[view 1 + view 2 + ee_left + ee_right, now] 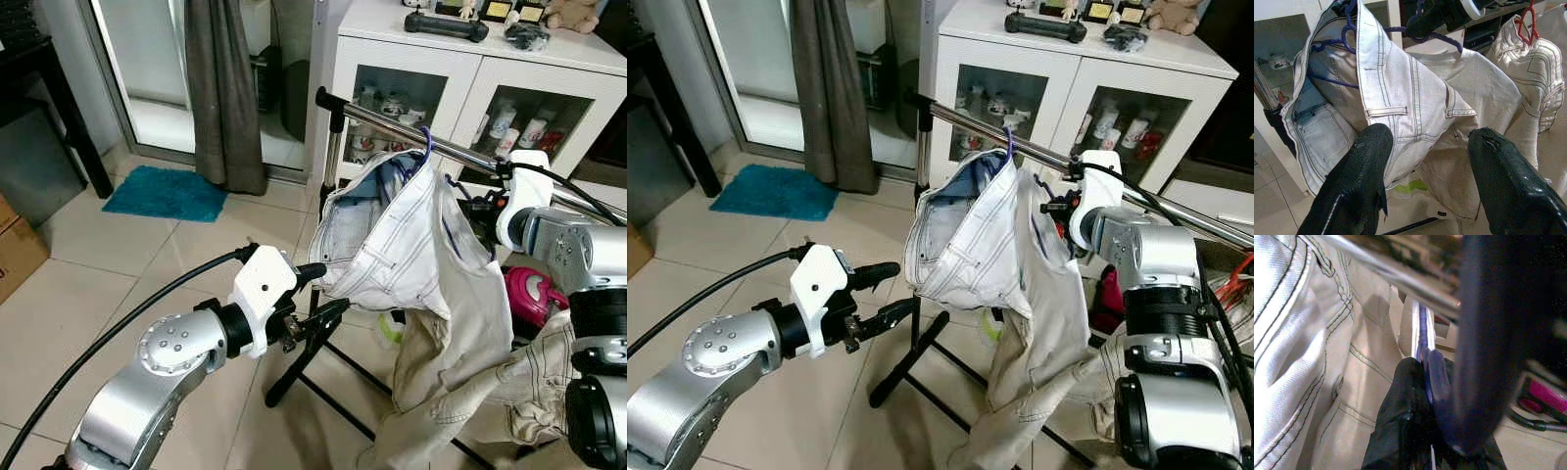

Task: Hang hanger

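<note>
White jeans (392,245) hang on a purple hanger whose hook (425,137) sits at the metal rail (382,116) of a clothes rack. My right gripper (1427,396) is shut on the neck of another purple hanger just under the rail, on the right side of the jeans; it also appears at the jeans' right shoulder (1055,208). My left gripper (319,292) stands open, low and to the left, its fingertips close to the jeans' waistband without gripping it. In the left wrist view both fingers (1356,181) frame the jeans (1415,98).
The rack's black legs (313,362) spread on the tiled floor. Behind stands a white glass-door cabinet (470,69). A second pale pair hangs on a red hanger (1528,24). A pink object (529,294), a dark curtain (225,88) and a teal mat (167,193) are nearby.
</note>
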You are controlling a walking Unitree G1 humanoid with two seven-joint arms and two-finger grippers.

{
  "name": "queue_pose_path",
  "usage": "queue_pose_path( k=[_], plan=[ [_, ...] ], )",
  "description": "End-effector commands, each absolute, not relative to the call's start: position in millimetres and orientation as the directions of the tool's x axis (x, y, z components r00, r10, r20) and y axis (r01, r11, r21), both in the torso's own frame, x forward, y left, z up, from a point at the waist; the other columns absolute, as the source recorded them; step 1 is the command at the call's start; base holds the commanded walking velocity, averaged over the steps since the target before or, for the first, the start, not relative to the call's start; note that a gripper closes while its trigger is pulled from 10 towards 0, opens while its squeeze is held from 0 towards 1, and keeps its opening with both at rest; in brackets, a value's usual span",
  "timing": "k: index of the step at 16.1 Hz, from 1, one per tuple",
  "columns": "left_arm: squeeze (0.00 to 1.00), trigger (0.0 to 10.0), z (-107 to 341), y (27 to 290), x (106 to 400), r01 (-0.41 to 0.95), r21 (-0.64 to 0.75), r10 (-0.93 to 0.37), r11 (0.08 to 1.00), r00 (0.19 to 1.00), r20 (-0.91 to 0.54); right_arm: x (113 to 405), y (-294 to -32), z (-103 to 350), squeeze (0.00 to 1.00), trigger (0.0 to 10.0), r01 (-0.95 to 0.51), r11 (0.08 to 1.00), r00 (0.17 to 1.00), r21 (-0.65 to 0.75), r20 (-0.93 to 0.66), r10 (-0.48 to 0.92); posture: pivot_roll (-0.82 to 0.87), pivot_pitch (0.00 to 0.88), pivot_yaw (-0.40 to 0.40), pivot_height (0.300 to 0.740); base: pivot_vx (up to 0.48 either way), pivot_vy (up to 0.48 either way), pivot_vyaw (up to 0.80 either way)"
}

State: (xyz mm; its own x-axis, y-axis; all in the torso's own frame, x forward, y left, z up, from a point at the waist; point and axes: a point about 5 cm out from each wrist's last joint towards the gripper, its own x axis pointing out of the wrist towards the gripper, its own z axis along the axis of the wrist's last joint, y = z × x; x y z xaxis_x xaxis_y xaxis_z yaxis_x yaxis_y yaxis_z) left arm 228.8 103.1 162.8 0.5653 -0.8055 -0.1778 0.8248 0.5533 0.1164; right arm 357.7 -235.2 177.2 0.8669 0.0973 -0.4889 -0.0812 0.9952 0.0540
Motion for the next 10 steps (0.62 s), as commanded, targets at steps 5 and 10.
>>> queue_pose_path(
  k=[5,10],
  plan=[
    [0.0,10.0,167,98,229,0.827,0.136,-0.813,0.546,0.562,-0.154,342,-244,191,0.0,0.0,-0.074,0.997,0.902,0.018,-0.426,0.075,0.01,0.0,-0.073,0.74,0.0,0.0,0.0],
    [0.0,10.0,161,105,236,0.735,0.14,-0.719,0.664,0.679,-0.148,315,-248,211,0.0,0.0,-0.087,0.996,0.922,-0.015,-0.38,0.075,0.01,0.0,-0.08,0.74,0.0,0.0,0.0]
  ],
)
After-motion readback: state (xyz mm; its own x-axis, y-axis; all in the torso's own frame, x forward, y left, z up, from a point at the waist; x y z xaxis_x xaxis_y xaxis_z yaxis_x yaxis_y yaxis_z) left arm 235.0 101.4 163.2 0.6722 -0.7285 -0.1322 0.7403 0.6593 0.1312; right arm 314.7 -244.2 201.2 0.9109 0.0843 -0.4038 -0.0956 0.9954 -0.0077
